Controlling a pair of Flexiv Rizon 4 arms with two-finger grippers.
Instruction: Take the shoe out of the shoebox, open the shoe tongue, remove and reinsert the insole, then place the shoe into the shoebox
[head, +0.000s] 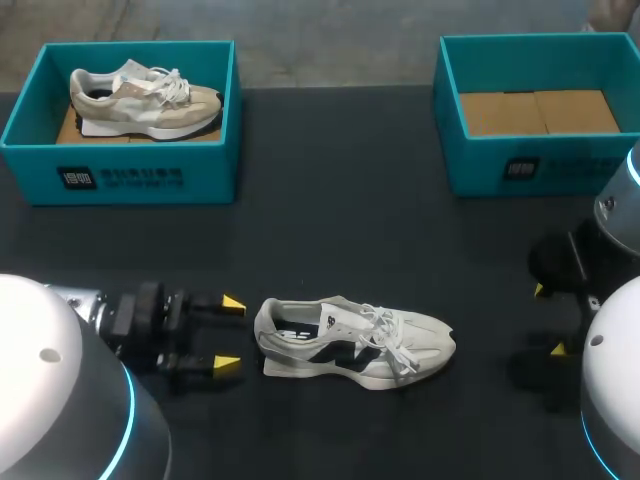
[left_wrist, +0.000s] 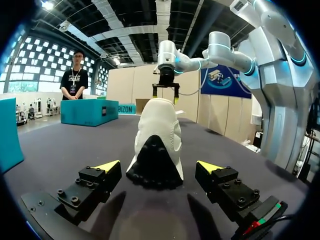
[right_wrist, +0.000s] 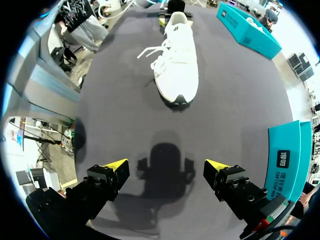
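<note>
Shoe (head: 355, 343), heel just ahead of wide left tool (head: 229, 333), right tool (right_wrist: 166, 163) wide, well apart

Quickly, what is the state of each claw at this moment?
Left claw: open, empty, heel of the white shoe just ahead.
Right claw: open, empty.

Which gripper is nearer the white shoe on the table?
Left. The left gripper sits just behind the heel of the white shoe, fingers open; the right gripper stands well off past its toe.
</note>
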